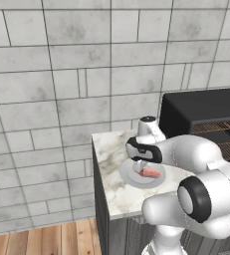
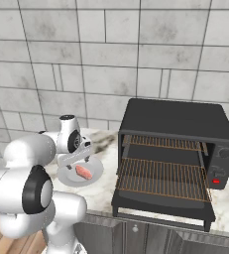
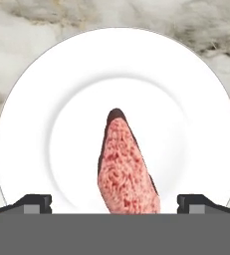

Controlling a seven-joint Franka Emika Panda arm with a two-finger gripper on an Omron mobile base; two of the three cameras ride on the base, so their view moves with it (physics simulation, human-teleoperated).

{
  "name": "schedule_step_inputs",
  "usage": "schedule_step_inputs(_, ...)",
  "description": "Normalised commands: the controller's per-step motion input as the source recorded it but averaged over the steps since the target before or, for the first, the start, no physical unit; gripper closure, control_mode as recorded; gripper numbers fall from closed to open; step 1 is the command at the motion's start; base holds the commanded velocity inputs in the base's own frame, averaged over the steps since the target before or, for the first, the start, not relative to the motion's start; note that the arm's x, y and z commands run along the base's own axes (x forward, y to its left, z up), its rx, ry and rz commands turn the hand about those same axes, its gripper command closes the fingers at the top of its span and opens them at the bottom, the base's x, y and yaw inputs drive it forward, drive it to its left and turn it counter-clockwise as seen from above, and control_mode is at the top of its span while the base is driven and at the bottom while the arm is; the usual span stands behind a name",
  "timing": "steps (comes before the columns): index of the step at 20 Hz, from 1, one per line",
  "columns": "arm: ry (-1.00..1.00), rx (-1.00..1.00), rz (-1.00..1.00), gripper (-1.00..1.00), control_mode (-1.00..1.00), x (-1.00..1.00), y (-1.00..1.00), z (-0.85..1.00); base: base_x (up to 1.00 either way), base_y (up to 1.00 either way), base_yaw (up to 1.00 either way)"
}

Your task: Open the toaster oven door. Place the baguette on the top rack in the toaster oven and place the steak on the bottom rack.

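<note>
Jaws spread wide, hovering w/ gripper (image 3: 114,201) over steak (image 3: 126,172): flat, grainy pink-red wedge on smooth round white plate (image 3: 47,99), marbled counter (image 2: 103,186). Boxy black toaster oven (image 2: 178,121) beside plate; toaster oven door (image 2: 160,203) dropped flat, copper wire racks (image 2: 160,176) showing.

- Even, bright, flat rendered light; no glare.
- Soft shadow under steak (image 3: 126,169) on plate (image 3: 47,99).
- Toaster oven (image 2: 178,121) interior dim.
- Base views low-res, slightly soft; hand view sharper.

Pink-red steak (image 3: 126,169) lies flat; toaster oven door (image 2: 163,203) hangs open.
</note>
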Motion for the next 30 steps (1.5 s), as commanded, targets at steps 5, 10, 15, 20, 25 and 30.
schedule_step_inputs(5,0.00,0.00,0.00,-1.00,-1.00,0.00,-0.02,-0.12,0.00,0.00,0.00)
schedule_step_inputs(10,0.00,0.00,0.00,-1.00,-1.00,0.00,-0.07,-0.11,0.00,0.00,0.00)
schedule_step_inputs(15,0.00,0.00,0.00,-1.00,-1.00,0.00,-0.06,-0.14,0.00,0.00,0.00)
schedule_step_inputs(20,0.00,0.00,0.00,-1.00,-1.00,0.00,-0.04,-0.18,0.00,0.00,0.00)
schedule_step_inputs(25,-0.01,0.00,0.00,-1.00,-1.00,0.00,0.00,-0.20,0.00,0.00,0.00)
schedule_step_inputs(30,-0.04,0.00,0.00,-1.00,-1.00,0.03,0.00,-0.06,0.00,0.00,0.00)
